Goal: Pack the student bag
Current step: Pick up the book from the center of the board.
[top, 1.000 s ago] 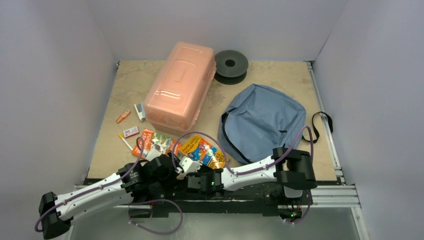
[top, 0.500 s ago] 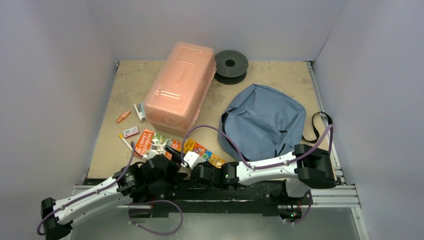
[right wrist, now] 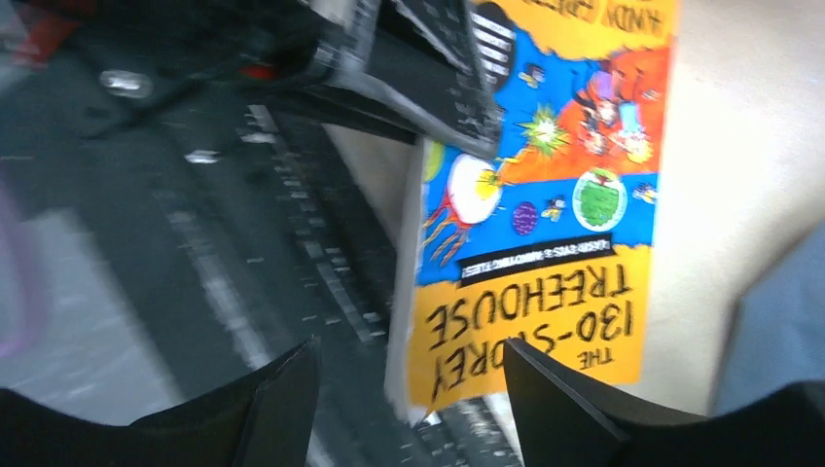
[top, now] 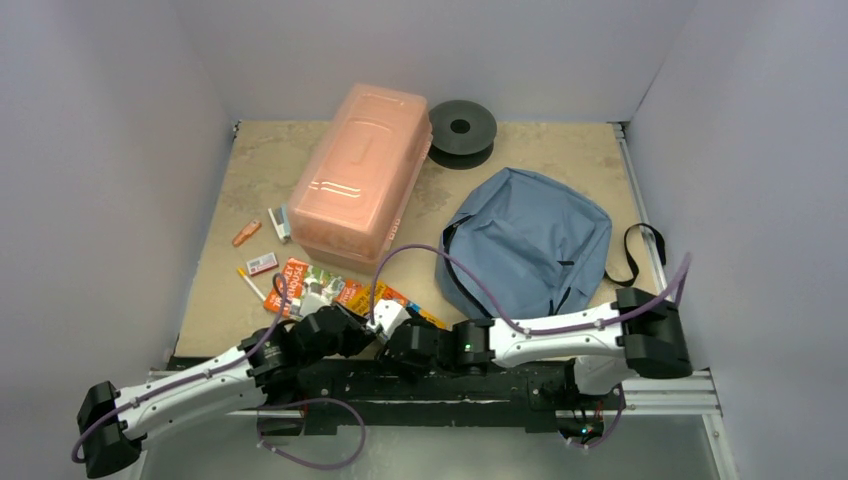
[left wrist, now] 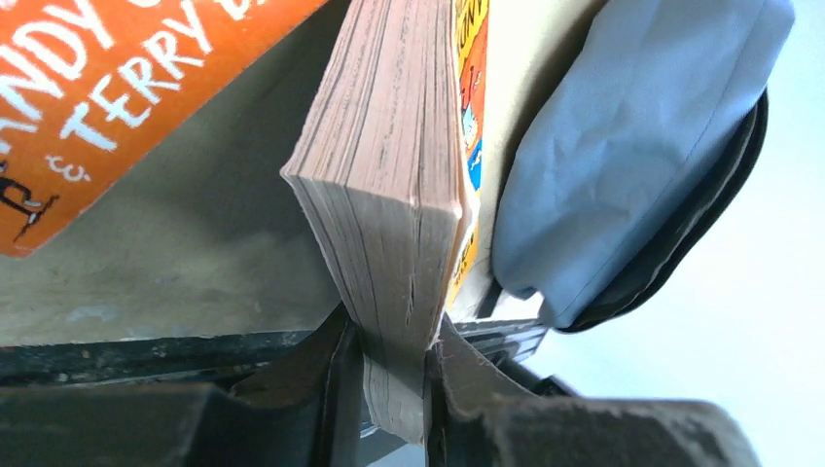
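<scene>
Plainly, the left gripper (left wrist: pixel 394 384) pinches a book (right wrist: pixel 545 233) titled "The 130-Storey Treehouse".

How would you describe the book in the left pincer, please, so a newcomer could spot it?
Find the pink plastic box, then look just below it in the top view. It is the yellow 130-Storey Treehouse paperback nearest the backpack, clamped in the left pincer; its neighbour is orange.
</scene>
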`<state>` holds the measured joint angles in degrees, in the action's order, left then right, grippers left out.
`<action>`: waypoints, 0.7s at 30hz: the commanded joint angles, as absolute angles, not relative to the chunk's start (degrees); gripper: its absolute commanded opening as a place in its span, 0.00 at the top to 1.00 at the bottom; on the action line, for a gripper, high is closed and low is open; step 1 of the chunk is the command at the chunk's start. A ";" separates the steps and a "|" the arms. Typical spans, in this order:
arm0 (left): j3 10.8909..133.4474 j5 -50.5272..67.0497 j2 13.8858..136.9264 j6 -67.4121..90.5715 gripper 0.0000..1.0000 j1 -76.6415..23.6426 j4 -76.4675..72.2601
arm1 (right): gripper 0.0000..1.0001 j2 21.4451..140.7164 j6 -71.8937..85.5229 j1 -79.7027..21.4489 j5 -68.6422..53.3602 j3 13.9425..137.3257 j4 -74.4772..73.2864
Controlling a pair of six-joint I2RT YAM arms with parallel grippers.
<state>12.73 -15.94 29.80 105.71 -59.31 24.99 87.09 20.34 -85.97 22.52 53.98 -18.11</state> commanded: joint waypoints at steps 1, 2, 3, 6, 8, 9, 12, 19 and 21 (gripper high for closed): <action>15.98 -12.08 27.21 88.14 1.00 -59.32 24.40 | 0.27 76.00 21.16 -83.25 4.96 54.04 -18.41; 16.08 -9.57 27.09 83.37 1.00 -59.25 22.21 | 0.27 73.46 21.16 -81.02 -1.94 53.28 -17.18; 16.31 -6.64 27.26 78.46 1.00 -59.24 19.49 | 0.27 70.36 21.16 -78.44 -8.12 52.51 -15.90; 19.35 1.37 28.76 65.17 1.00 -59.26 16.24 | 0.03 65.09 21.34 -70.95 -14.96 51.61 -15.95; 23.52 6.11 30.44 56.21 1.00 -59.25 17.78 | 0.01 62.99 20.29 -63.92 -20.27 52.01 -17.31; 25.66 7.38 31.17 51.87 1.00 -59.24 19.75 | 0.01 62.19 20.01 -60.77 -21.74 52.30 -18.22; 30.94 11.09 31.98 41.08 1.00 -59.24 24.79 | 0.01 61.61 18.40 -51.63 -29.47 52.94 -20.77; 41.94 20.02 35.35 23.30 1.00 -59.06 30.01 | 0.01 59.97 17.80 -40.82 -45.48 48.57 -17.11; 44.04 23.02 36.51 21.19 1.00 -59.07 30.16 | 0.01 58.52 19.02 -40.61 -47.81 46.34 -14.69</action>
